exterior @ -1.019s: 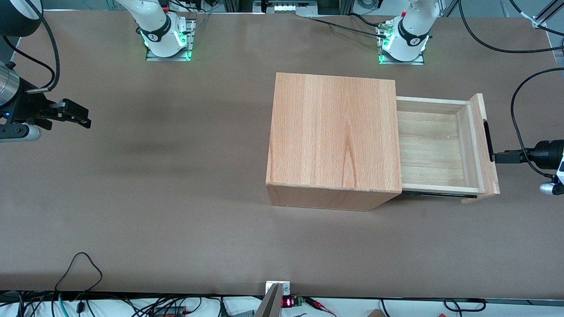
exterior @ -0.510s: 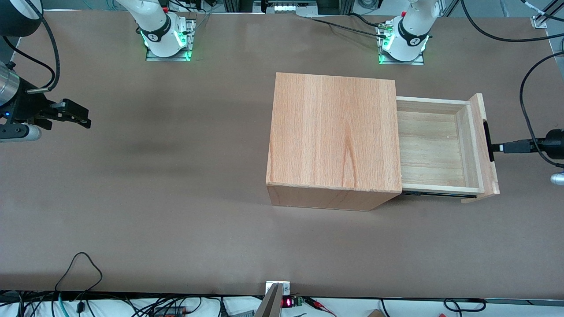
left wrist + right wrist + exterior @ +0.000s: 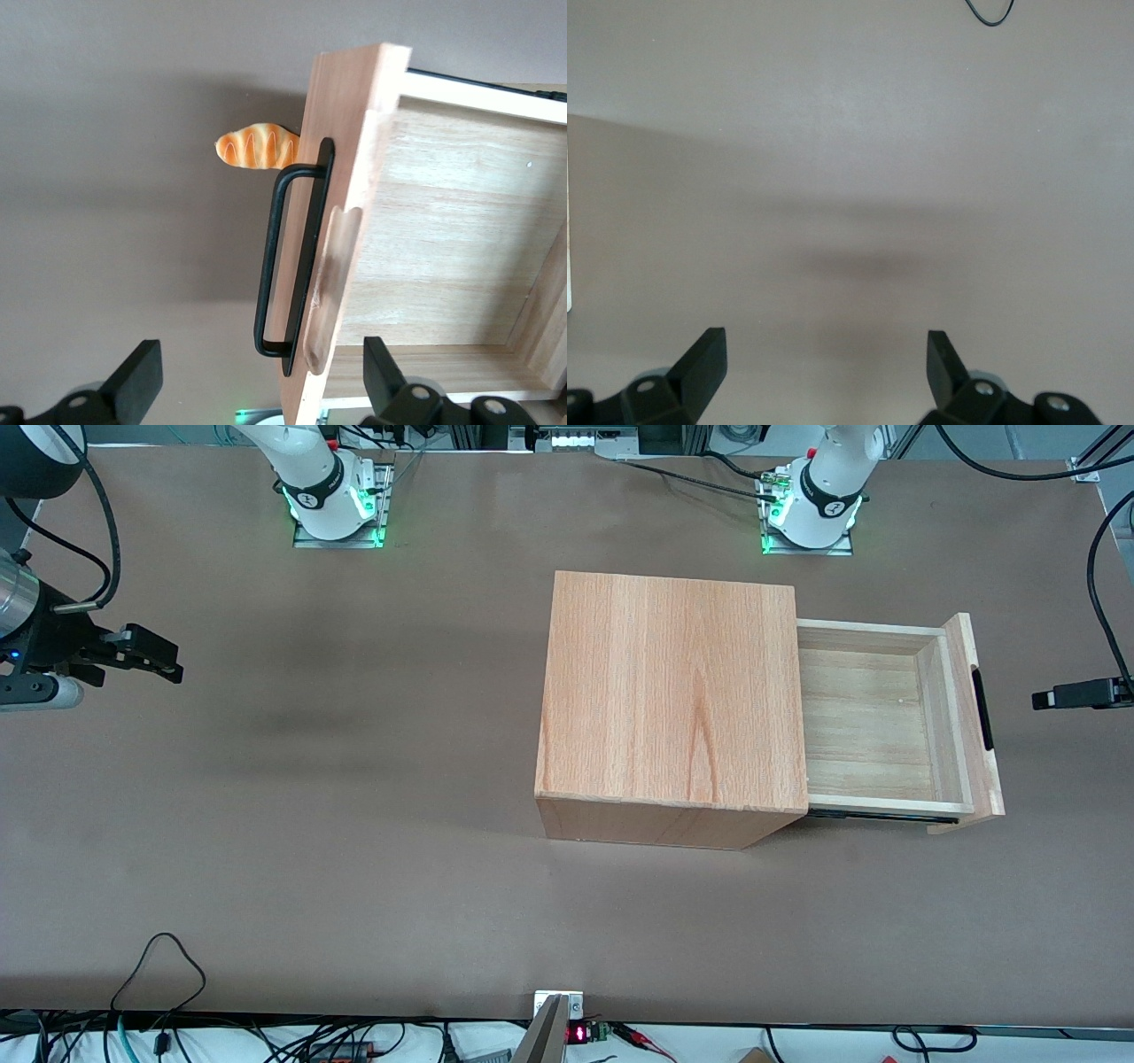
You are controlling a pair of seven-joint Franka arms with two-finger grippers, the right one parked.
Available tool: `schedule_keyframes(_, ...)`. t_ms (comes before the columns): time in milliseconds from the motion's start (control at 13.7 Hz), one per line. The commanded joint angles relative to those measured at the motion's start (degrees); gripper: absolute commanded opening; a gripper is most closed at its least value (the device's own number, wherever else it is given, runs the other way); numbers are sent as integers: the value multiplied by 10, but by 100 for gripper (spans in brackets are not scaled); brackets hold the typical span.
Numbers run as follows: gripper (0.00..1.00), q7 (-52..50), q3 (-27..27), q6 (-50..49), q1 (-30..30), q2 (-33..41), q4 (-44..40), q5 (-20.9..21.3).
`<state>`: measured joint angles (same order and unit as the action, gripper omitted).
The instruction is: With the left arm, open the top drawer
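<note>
The top drawer (image 3: 873,717) stands pulled out of the wooden box body (image 3: 673,691), its pale plywood inside bare. Its black bar handle (image 3: 982,708) is on the thick front panel. My left gripper (image 3: 1042,699) is in front of the drawer, a short gap away from the handle and touching nothing. In the left wrist view the drawer (image 3: 443,239) and the handle (image 3: 285,266) show, and the gripper (image 3: 261,390) is open with its fingers (image 3: 142,381) wide apart and nothing between them.
A small orange bread-shaped object (image 3: 259,148) peeks out from under the drawer's front panel, partly hidden by it. The arm bases (image 3: 811,509) stand at the table edge farthest from the front camera. Cables lie along the nearest table edge (image 3: 159,957).
My left gripper has moved up, still open and over about the same spot. The drawer has not moved.
</note>
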<state>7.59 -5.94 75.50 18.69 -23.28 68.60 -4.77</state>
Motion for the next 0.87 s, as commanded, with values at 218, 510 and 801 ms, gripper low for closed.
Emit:
schedule_keyframes(218,100,-120,0,-36,-99,29,-43,44)
schedule_keyframes(510,100,-155,1,-39,-135,30,-49,44)
schedule_keyframes(801,100,-120,-16,-42,-136,61,-44,37)
